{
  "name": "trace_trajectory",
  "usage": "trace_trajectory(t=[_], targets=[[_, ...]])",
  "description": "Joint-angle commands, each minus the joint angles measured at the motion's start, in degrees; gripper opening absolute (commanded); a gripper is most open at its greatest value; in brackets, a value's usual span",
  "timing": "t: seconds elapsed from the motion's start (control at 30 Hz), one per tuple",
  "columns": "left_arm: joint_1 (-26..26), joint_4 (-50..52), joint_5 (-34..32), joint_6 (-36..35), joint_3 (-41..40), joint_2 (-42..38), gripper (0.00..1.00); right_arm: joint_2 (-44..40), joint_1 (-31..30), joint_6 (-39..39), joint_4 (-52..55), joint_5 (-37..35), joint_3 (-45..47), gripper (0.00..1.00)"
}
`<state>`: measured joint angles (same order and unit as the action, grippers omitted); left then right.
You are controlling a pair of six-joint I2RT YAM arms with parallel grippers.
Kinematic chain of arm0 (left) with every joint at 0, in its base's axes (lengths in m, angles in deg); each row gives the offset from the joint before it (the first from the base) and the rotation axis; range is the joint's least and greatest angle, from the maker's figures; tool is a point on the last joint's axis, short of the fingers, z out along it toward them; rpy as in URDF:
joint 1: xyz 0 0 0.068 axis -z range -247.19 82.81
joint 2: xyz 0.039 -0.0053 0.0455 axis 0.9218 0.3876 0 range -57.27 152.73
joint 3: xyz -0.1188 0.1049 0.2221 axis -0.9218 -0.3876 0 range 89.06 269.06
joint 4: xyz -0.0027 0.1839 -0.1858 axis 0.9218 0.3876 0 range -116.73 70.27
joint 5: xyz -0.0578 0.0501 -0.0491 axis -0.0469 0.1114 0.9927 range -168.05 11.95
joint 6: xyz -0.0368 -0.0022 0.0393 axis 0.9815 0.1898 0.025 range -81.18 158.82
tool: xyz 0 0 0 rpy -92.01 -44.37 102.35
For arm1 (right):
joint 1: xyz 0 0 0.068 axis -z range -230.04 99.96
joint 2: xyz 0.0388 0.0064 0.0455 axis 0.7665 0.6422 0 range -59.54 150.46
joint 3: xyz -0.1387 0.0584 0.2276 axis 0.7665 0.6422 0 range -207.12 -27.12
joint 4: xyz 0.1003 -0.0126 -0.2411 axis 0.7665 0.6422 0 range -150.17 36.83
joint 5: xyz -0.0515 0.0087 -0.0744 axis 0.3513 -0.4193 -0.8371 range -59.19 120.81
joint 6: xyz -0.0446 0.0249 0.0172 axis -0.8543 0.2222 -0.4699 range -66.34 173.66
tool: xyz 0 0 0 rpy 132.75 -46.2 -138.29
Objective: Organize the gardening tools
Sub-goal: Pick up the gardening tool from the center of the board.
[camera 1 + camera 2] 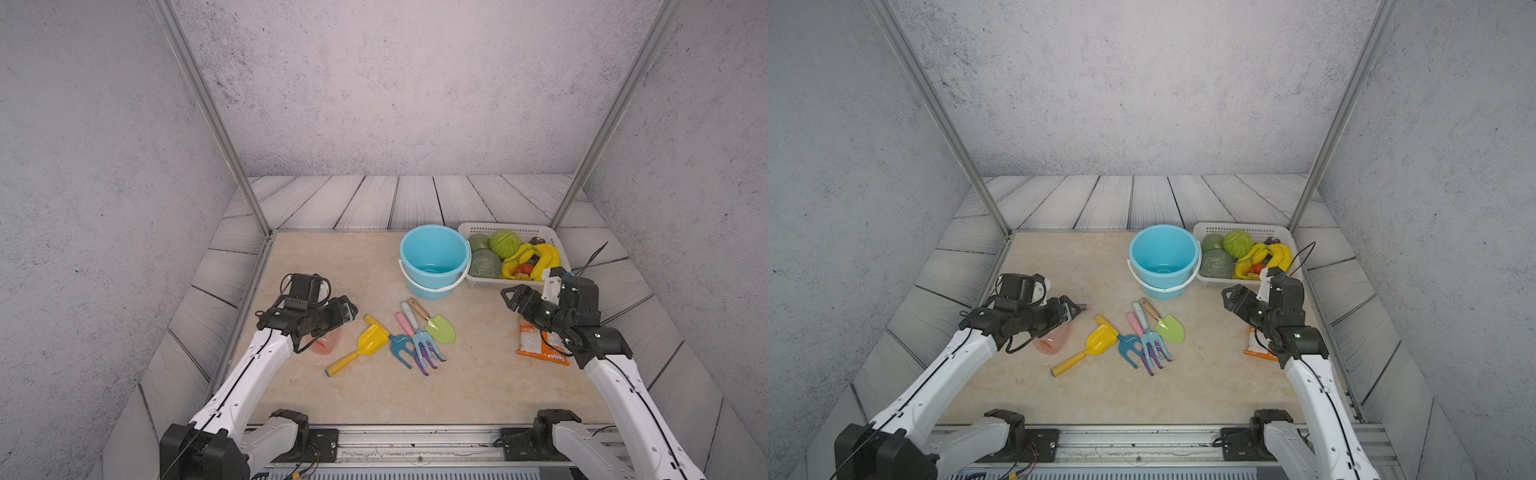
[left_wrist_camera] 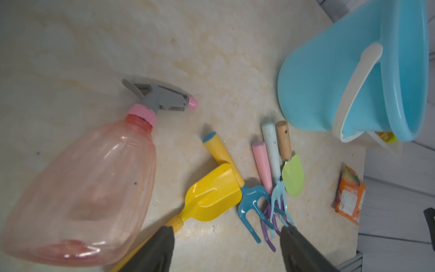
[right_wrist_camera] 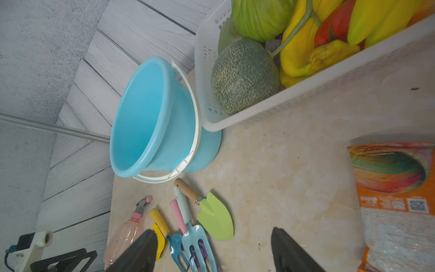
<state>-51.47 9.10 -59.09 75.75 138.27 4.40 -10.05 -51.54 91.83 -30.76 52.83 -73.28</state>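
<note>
The gardening tools lie in a loose cluster mid-table: a yellow scoop (image 1: 369,340), a blue rake (image 1: 400,348), a light-blue fork (image 1: 423,336) lying over a purple rake (image 1: 427,365), and a light-green trowel (image 1: 441,328). A pink spray bottle (image 2: 94,183) lies on its side left of them, partly under my left gripper (image 1: 352,311). That gripper is open and hovers above the table with nothing between its fingers (image 2: 160,247). My right gripper (image 1: 508,296) is open and empty too, raised in front of the basket, right of the tools.
A light-blue bucket (image 1: 404,249) with a white handle stands upright behind the tools. Beside it on the right is a white basket (image 1: 498,227) of plastic fruit and vegetables. An orange packet (image 1: 538,345) lies flat under my right arm.
</note>
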Motion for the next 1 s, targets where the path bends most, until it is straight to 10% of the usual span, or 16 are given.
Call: trace_trajectory(t=[0.0,0.97], targets=[[3.0,7.4,-4.8,-0.9,-2.4,-1.9,0.79,-2.1,-1.0,-2.0,4.6,5.0,1.8,0.83],[12.0,0.2,-18.0,-0.6,-8.9,13.6,0.82,5.9,-24.6,-6.0,2.4,-5.1,6.8,0.83]])
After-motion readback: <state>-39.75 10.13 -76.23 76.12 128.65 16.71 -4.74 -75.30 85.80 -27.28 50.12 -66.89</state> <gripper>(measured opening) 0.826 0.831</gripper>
